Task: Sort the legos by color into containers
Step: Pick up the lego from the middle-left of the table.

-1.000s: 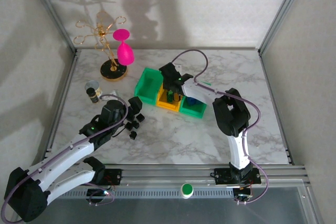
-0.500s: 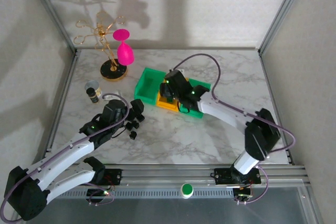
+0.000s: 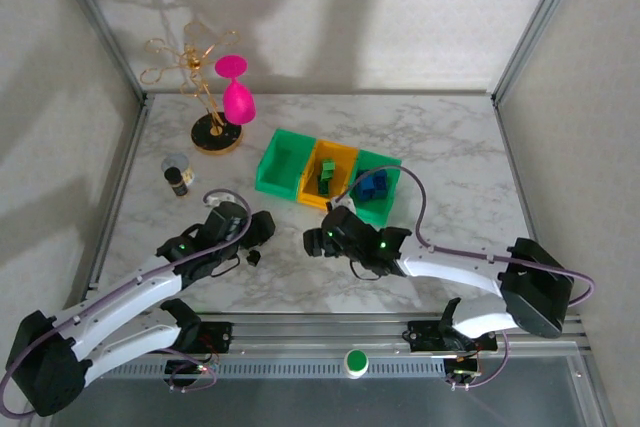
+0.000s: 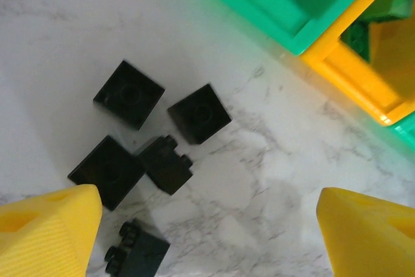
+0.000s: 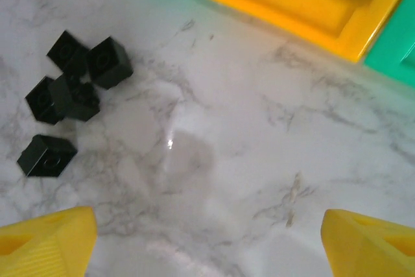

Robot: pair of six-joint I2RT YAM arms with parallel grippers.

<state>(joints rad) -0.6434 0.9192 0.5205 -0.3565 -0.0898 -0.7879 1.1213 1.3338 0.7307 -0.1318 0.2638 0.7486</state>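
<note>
Five black legos point(image 4: 165, 163) are lying clustered on the worktop point(image 4: 272, 180) near the bins point(image 3: 320, 199) (green bricks point(image 3: 326, 169) are sitting in the yellow one). My left gripper point(image 4: 207, 225) is hovering above them, spread wide; my right gripper point(image 5: 207, 238) is hanging nearby, likewise spread, holding nothing.

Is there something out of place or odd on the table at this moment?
Nothing is spilled or broken. Five black bricks lie loose on the table outside the bins, and two seem tipped on their sides.
</note>
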